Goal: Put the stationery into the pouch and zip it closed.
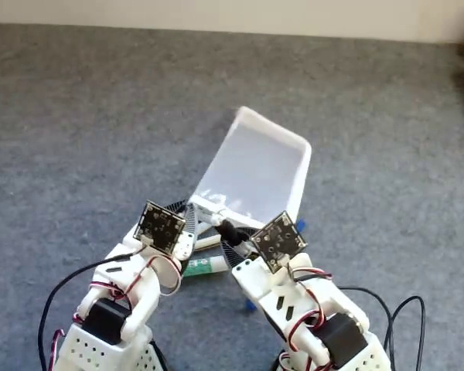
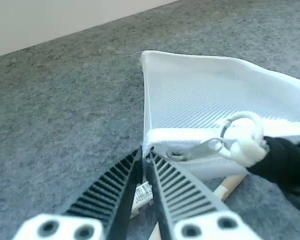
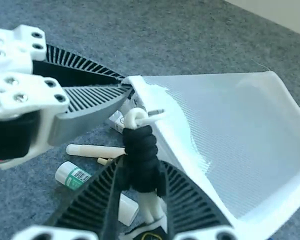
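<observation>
Your left pincer (image 2: 144, 154) pinches the pouch (image 2: 205, 95) corner. Right pincer (image 3: 140, 170) pinches the pull cord (image 3: 139, 142) just beside it. The zip (image 2: 270, 131) runs rightward in the high view.

From above, the left arm (image 1: 131, 290) and right arm (image 1: 294, 297) covered the near edge of the pouch (image 1: 259, 166) and most of the stationery (image 1: 207, 242). A green-labelled tube (image 1: 203, 266) peeked out, and a blue scrap (image 1: 250, 305) was too small to identify. The black zip cord (image 3: 137, 142) hid the tips of the right pincer (image 3: 141, 167) clasping it. The left pincer (image 2: 144, 152), pinching the pouch's corner, half covered a printed label (image 2: 142, 194).
</observation>
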